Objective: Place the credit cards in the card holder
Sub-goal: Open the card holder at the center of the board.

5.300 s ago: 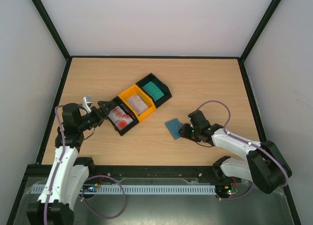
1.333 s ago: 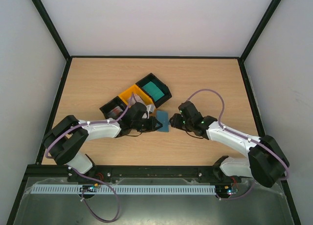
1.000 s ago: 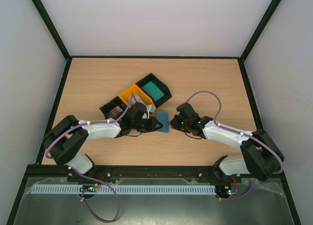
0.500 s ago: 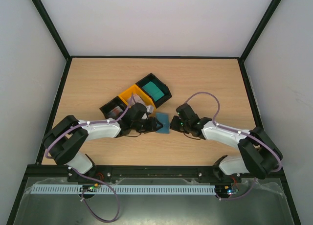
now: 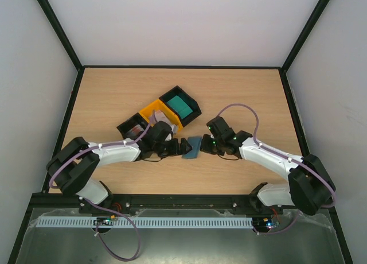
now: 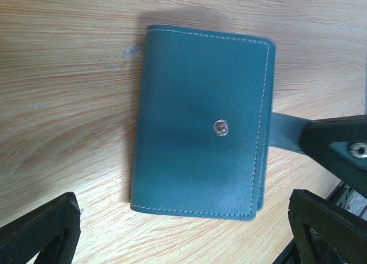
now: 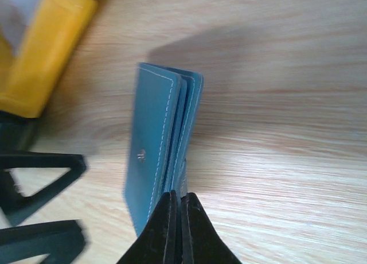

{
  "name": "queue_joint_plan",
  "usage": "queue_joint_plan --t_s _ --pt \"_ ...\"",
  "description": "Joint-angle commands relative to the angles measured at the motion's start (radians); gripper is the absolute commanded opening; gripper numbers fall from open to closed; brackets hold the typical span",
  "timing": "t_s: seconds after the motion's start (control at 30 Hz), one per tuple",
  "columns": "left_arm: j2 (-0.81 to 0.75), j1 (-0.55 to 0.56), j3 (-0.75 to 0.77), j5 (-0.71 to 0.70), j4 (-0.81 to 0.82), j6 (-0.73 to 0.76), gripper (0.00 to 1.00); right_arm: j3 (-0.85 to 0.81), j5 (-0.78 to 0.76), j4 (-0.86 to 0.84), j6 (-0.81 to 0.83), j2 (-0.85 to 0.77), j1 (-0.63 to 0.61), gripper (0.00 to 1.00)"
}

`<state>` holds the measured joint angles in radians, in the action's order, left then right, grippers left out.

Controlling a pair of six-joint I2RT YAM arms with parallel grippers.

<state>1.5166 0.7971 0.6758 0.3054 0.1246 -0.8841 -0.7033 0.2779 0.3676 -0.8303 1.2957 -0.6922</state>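
The slate-blue card holder (image 5: pixel 192 147) is folded shut between my two grippers, its stud face (image 6: pixel 200 120) turned to the left wrist camera. My right gripper (image 7: pixel 179 204) is shut on the little snap tab (image 6: pixel 284 132) at its edge. The left gripper (image 6: pixel 183 235) stands wide open just short of the holder and touches nothing; its fingers (image 7: pixel 40 166) show at the left of the right wrist view. Credit cards (image 5: pixel 136 130) with red print lie in a black tray, mostly hidden behind my left arm.
Three trays stand in a diagonal row behind the left gripper: a black one (image 5: pixel 127 126), a yellow one (image 5: pixel 156 109) and a black one (image 5: pixel 195 108) holding a teal-green stack (image 5: pixel 181 105). The yellow tray (image 7: pixel 46 51) lies close to the holder's top-left.
My left gripper has moved over to the card holder, still wide open. The right gripper has closed on the holder's tab, and the holder has tipped and shifted slightly.
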Motion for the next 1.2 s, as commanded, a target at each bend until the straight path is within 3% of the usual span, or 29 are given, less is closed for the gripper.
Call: queue_joint_plan --t_s 0.0,0.4,0.6,0.83,0.97,1.17 --pt "-0.005 -0.004 0.069 0.006 -0.086 0.033 1.00 -0.082 0.060 0.030 0.016 -0.032 -0.001 0.02" --pt "0.042 -0.004 0.095 -0.022 -0.114 0.021 0.98 -0.099 0.117 -0.025 0.023 0.013 -0.001 0.02" --pt "0.059 -0.005 0.096 -0.045 -0.131 0.011 0.90 -0.080 0.042 0.014 0.039 0.013 -0.001 0.02" --pt "0.084 -0.004 0.121 -0.104 -0.191 0.022 0.74 -0.091 -0.044 0.063 0.050 0.005 -0.001 0.02" --pt "0.097 -0.006 0.138 -0.143 -0.233 0.036 0.74 -0.094 -0.098 0.100 0.065 0.002 -0.001 0.02" --pt "0.100 -0.010 0.154 -0.145 -0.244 0.054 0.88 -0.068 -0.185 0.154 0.090 -0.016 -0.001 0.02"
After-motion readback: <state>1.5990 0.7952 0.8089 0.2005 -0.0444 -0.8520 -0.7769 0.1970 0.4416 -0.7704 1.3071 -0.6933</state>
